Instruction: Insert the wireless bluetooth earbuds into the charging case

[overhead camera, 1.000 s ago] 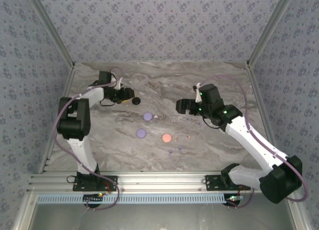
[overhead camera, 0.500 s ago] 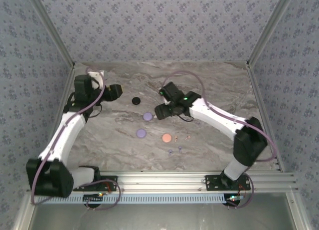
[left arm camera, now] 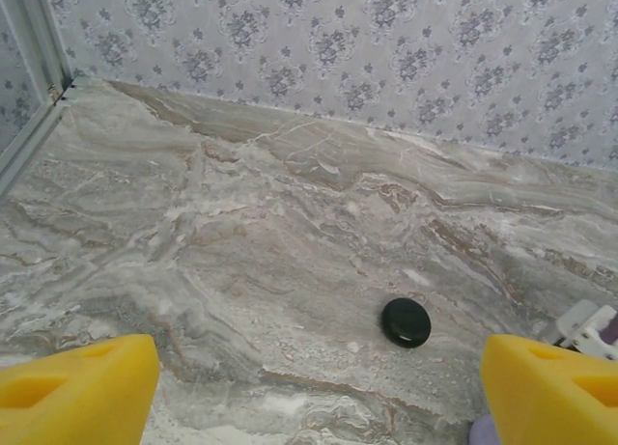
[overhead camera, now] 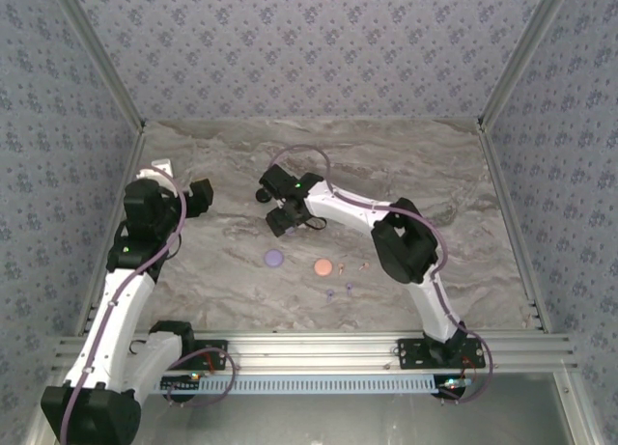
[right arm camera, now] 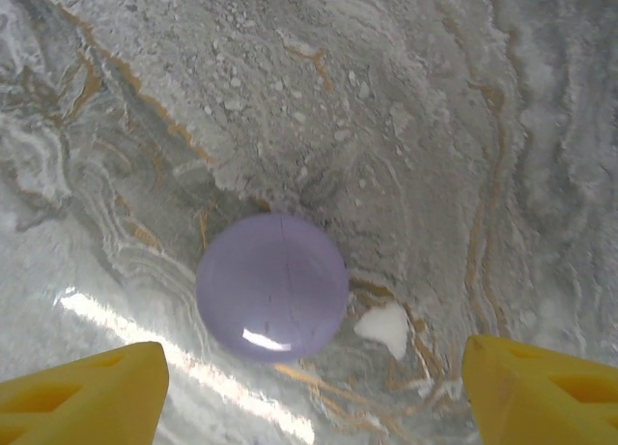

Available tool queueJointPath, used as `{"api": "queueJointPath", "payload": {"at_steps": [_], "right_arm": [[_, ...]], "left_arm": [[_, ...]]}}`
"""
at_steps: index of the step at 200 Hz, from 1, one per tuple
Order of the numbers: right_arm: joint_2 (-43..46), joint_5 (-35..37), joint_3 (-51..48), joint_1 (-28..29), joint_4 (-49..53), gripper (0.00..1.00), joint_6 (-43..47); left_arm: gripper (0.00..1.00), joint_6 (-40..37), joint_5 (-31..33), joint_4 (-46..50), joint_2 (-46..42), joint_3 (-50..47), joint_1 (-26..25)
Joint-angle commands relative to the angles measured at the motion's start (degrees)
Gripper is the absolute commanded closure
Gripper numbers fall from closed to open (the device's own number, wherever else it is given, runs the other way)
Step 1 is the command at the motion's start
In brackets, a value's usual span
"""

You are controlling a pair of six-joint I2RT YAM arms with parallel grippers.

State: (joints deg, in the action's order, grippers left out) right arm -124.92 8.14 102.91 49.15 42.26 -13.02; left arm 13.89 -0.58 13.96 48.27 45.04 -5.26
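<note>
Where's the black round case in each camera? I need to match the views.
Top external: black round case, left of centre, just left of the right arm.
Left wrist: black round case lying flat, low and right of centre.
Right wrist: looks down on a lilac round case.
Shared landmark: the patterned back wall, beyond the case in the top and left wrist views.

Even, diffuse light; bright throughout.
Right wrist view: white glare streak across the worktop (right arm camera: pixel 386 126) at lower left, small highlight on the lilac case (right arm camera: pixel 272 286). Overhead view soft, shadows faint.
</note>
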Motion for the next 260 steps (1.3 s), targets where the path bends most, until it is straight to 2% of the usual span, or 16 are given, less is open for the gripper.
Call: {"api": "queueJointPath", "payload": {"at_steps": [1, 69, 151, 207, 234, 260], "right_arm": [[-3.1, -0.9, 4.3, 0.1, 3.7, 0.19, 0.4], [-8.6, -0.7, 9.8, 0.6, 7.0, 0.27, 0.7], [-10.7, -0.5, 10.3, 1.0, 8.1, 0.4, 0.8], [-11.8, -0.9, 10.6, 0.9, 7.9, 0.44, 0.9], [-10.9, -0.7, 10.3, 0.8, 8.2, 0.51, 1.0], [-5.6, 0.3, 6.4, 0.5, 5.0, 0.54, 2.2]], "left_arm": [[0.14, -1.2, 1.4, 1.3, -1.3, 0.9, 0.3], [0.13, -1.7, 2.1, 1.9, -1.6, 1.0, 0.3], [0.12, -1.5, 2.3, 1.7, -1.4, 1.0, 0.3], [0.12, -1.3, 2.2, 1.5, -1.1, 1.5, 0.4], [0.11, -1.1, 1.4, 1.5, -0.8, 1.8, 0.4], [0.11, -1.4, -2.8, 1.4, 0.4, 2.7, 0.4]]}}
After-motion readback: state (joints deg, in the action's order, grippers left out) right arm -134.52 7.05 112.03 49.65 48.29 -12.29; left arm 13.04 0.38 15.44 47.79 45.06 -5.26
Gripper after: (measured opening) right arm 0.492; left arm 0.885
